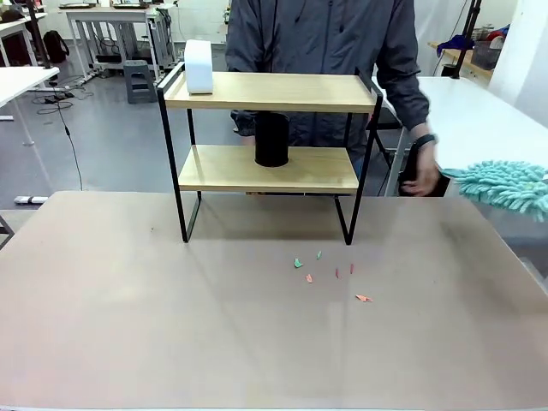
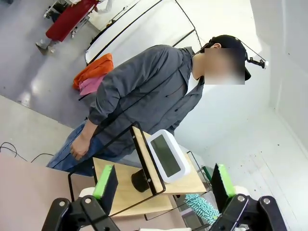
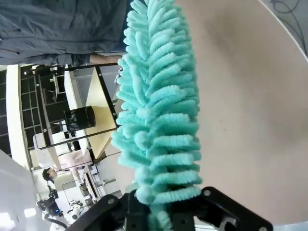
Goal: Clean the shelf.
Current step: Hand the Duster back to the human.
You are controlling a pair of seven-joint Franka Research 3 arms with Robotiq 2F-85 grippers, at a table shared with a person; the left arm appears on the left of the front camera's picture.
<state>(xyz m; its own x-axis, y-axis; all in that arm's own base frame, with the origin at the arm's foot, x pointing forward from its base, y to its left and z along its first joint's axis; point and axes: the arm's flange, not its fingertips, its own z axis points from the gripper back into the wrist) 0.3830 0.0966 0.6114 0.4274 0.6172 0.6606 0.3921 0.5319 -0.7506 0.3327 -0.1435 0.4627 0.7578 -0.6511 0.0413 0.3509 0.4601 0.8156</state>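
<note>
Right gripper point(image 3: 161, 219) clenched on a teal duster point(image 3: 159, 106), its fluffy head poking in over the surface's point(image 1: 171, 325) right edge. Left gripper point(image 2: 163, 192) released, jaws wide, nothing betw. them, aimed at the shelf point(image 1: 270, 171), which stands at the surface's far edge, centre. White device point(image 1: 199, 66) on top board's left end; black cylinder point(image 1: 271, 139) on lower board. Small coloured scraps point(image 1: 330, 276) lie on the surface near the shelf's right leg. Person point(image 1: 330, 51) stands behind the shelf.
</note>
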